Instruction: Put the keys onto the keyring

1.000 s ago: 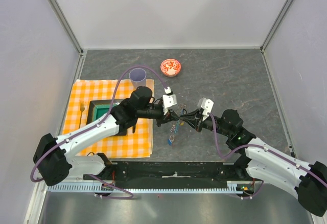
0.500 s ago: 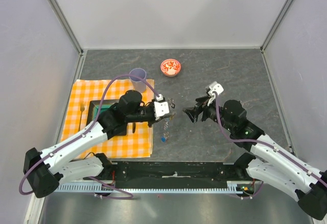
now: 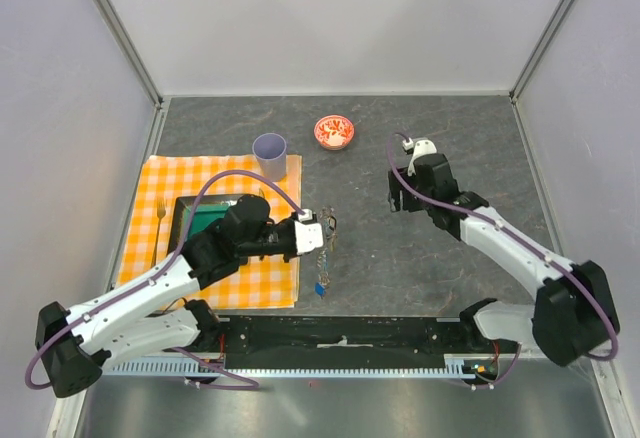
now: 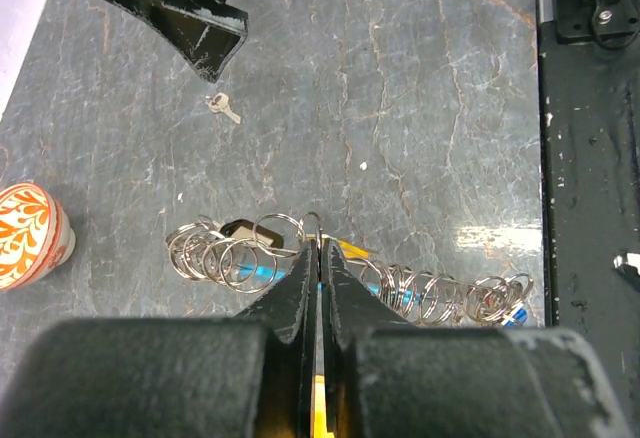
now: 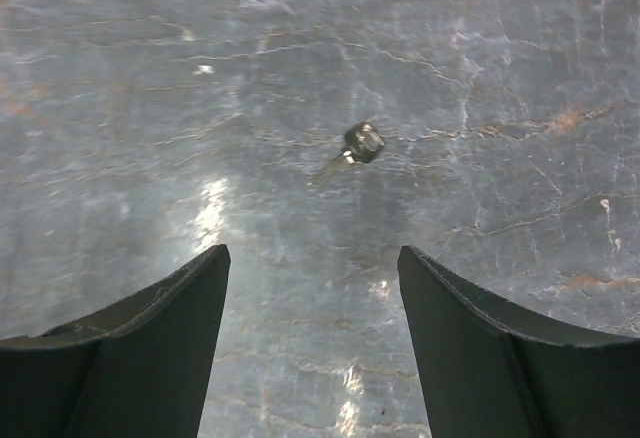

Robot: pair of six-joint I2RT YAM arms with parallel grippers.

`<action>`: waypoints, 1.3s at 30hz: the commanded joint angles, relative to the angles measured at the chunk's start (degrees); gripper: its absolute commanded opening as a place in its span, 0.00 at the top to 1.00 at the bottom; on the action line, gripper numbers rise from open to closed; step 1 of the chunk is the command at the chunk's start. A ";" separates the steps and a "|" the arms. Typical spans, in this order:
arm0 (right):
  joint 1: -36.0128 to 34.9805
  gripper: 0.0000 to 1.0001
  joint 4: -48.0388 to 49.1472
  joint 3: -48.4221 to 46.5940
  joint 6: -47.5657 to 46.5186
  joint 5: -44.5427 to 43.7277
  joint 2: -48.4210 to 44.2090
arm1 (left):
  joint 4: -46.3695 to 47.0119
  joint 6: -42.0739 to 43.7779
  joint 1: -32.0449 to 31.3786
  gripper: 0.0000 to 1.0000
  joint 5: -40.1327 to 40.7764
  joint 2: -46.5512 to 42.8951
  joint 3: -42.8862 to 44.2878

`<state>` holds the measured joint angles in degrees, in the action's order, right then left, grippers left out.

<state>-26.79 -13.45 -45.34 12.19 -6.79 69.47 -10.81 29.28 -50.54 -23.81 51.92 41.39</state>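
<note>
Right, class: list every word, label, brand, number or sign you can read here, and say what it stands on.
No text can be read in any view.
The small bowl shows only an orange-and-white pattern, no letters.
The loose key and the tags in the bunch of keys are too small to show any print.

In the left wrist view, the closed jaws of the left gripper (image 4: 318, 253) are covering the middle of the keyring (image 4: 311, 217), and the red bowl (image 4: 28, 233) is running off the left edge. From above, the keys (image 3: 322, 276) are showing too small to count. The small key (image 5: 360, 144) is looking blurred in the right wrist view.
</note>
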 commanded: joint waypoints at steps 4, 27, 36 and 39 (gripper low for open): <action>4.63 0.33 0.88 -7.03 -0.23 -0.60 13.04 | 5.01 3.42 -1.31 0.98 5.53 -1.12 -0.25; 5.34 0.69 4.84 -15.92 4.69 -6.31 32.30 | 4.13 3.86 -1.40 0.98 5.53 -1.21 -0.08; 5.34 0.75 4.84 -17.15 4.51 -6.75 33.53 | 3.87 3.95 -1.49 0.98 5.44 -1.21 -0.08; 5.34 0.75 4.49 -17.32 4.51 -6.13 33.71 | 3.86 3.95 -1.57 0.98 5.27 -1.03 0.10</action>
<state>-21.52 -9.96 -60.45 16.29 -12.43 102.21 -10.24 30.72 -51.64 -18.22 51.81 40.84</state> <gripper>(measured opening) 0.250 0.033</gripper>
